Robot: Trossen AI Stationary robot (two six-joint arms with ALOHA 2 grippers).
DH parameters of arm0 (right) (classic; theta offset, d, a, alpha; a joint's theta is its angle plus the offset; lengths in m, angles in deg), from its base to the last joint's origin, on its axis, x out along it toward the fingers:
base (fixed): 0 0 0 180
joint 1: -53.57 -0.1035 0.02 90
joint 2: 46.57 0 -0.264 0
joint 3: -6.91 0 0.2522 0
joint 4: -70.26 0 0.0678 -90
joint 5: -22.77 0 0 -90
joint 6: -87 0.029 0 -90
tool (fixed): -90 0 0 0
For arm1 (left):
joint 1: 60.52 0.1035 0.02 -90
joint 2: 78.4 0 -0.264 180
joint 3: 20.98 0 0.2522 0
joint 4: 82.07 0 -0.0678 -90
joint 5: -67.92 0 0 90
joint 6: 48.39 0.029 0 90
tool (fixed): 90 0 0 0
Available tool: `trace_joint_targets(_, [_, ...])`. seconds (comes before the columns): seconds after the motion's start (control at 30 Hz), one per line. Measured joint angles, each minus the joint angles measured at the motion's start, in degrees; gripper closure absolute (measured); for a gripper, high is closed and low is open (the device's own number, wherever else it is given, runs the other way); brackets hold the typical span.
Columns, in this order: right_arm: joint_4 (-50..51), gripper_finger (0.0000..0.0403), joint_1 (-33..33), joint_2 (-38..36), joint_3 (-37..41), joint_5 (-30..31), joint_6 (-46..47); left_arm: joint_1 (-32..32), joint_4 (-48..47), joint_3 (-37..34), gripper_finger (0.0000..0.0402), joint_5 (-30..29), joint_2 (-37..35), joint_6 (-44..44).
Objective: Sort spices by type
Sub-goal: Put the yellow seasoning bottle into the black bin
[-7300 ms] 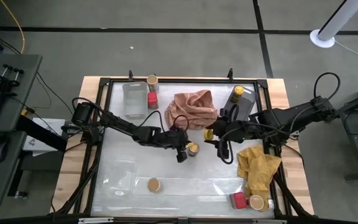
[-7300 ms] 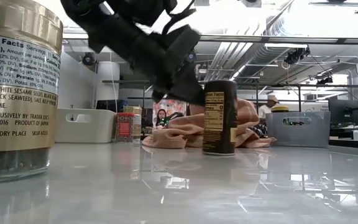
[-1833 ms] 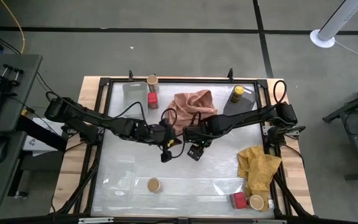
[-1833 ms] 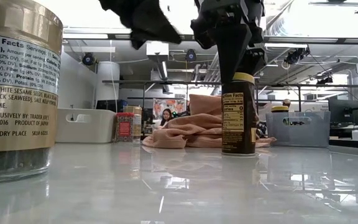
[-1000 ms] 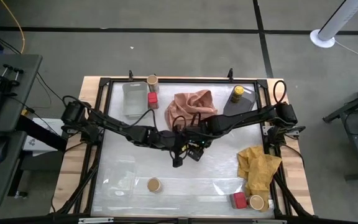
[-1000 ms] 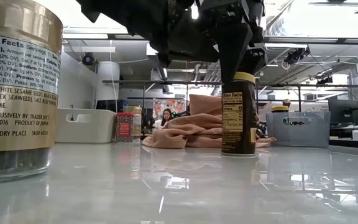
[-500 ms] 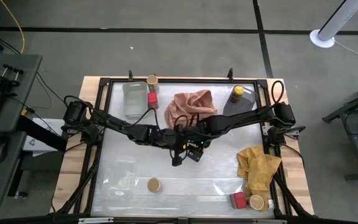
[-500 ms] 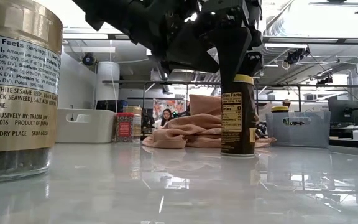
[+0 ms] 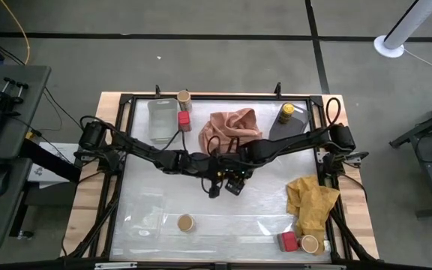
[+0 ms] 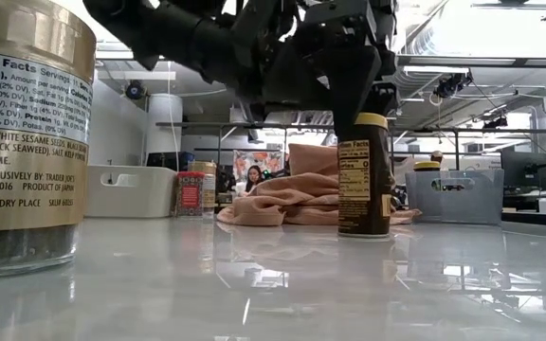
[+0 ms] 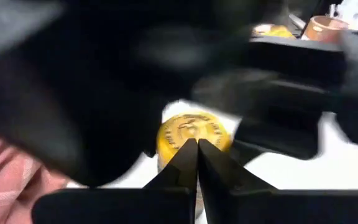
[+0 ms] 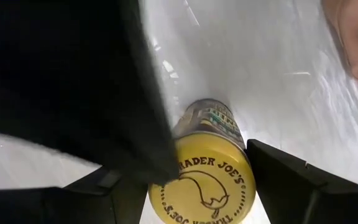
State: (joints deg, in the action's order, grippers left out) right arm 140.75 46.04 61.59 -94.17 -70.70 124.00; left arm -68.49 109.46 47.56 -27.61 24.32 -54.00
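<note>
A dark spice jar with a yellow lid (image 10: 365, 175) stands upright on its base at mid-table. My right gripper (image 9: 235, 182) reaches in from the table's right and sits over it, part open around the yellow lid (image 12: 204, 183). My left gripper (image 9: 214, 192), coming from the left, is shut, and its tips (image 11: 197, 144) hover right at that lid (image 11: 194, 132). From above, both grippers hide this jar. The other yellow-lidded jar (image 9: 286, 112) stands in the grey tray. Tan-lidded jars (image 9: 185, 222) (image 9: 184, 97) (image 9: 310, 244) and red boxes (image 9: 184, 118) (image 9: 288, 241) stand apart. My right gripper has the jar's yellow lid rim (image 12: 250, 186) between its two fingers (image 12: 291, 180), coming from above and pointing down. The jar stands upright with its base on the table (image 10: 365, 232). My left gripper's shut tips are at the lid; whether they touch it I cannot tell.
The pink cloth (image 9: 231, 129) lies just beyond the grippers, the yellow cloth (image 9: 311, 202) toward the near right. A clear tray (image 9: 162, 120) sits at the far left, the grey tray (image 9: 297, 126) at the far right. A black frame (image 9: 122, 150) rims the table.
My left gripper has risen a little by the yellow-lidded jar and now crowds my right gripper. My right gripper has come down to the jar.
</note>
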Motion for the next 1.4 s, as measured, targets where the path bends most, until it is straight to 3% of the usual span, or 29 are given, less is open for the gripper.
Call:
trace_joint_targets(0.3, [-1.63, 0.0152, -0.02, 0.17, 0.07, -0.76, -4.83, 1.94, 7.24, -4.91, 0.0402, 4.28, 0.06, 2.33])
trace_joint_targets(0.53, [-1.65, 0.0152, -0.02, 0.17, 0.07, -1.26, -6.75, 1.99, 7.86, -6.22, 0.0402, 6.35, 0.06, 11.33])
trace_joint_targets(0.87, [-2.26, 0.0153, -0.02, 0.08, 0.07, -1.31, -17.22, 2.39, 8.36, -6.22, 0.0402, 6.66, 0.06, 23.23])
trace_joint_targets(1.17, [-2.51, 0.0153, -0.07, -0.07, 0.11, -1.41, -18.00, 2.33, 17.17, -6.25, 0.0402, 8.08, 3.00, 15.63])
trace_joint_targets(1.4, [-2.79, 0.0153, -0.10, -0.07, 0.18, -1.57, -18.09, -0.02, 31.21, -6.22, 0.0402, 8.35, 8.54, 6.53])
